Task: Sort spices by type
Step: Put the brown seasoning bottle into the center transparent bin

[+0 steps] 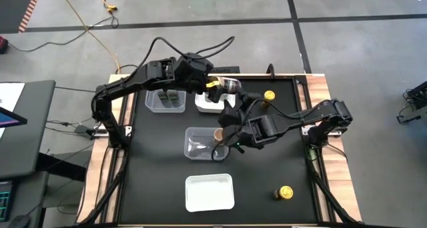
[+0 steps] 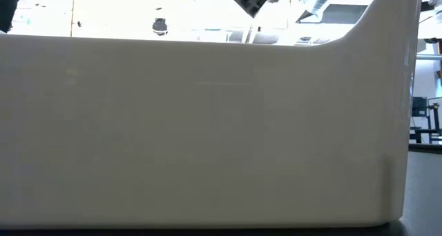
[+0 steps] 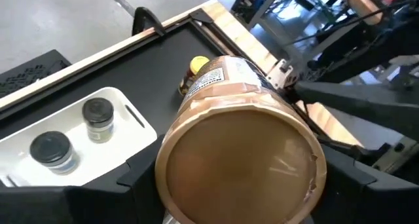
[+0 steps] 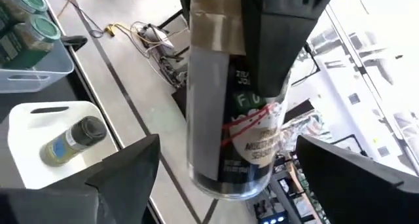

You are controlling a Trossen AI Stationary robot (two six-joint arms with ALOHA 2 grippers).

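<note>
- The left end effector is closed on a tan-lidded jar, holding it in the air over the far middle of the table, above the white tray that holds the dark grey-lidded jars.
- The right end effector sits just beside that jar. In its wrist view its fingers are spread wide on either side of the jar and do not touch it.
- This looks like a hand-over. If the left end effector lets go now, the jar would drop onto the grey-lidded jars and could tip them.
- One left finger lies along the jar's side, so the right fingers could catch on that finger as they draw away.
- The two arms are close together and could knock into each other as they move apart.
- The jar probably belongs in the clear tray, where another tan-lidded jar stands. A careless set-down could topple that one.
- Two green-lidded jars are already in their own tray.
- Two yellow-lidded jars are loose on the table, one near the back and one near the front.
</note>
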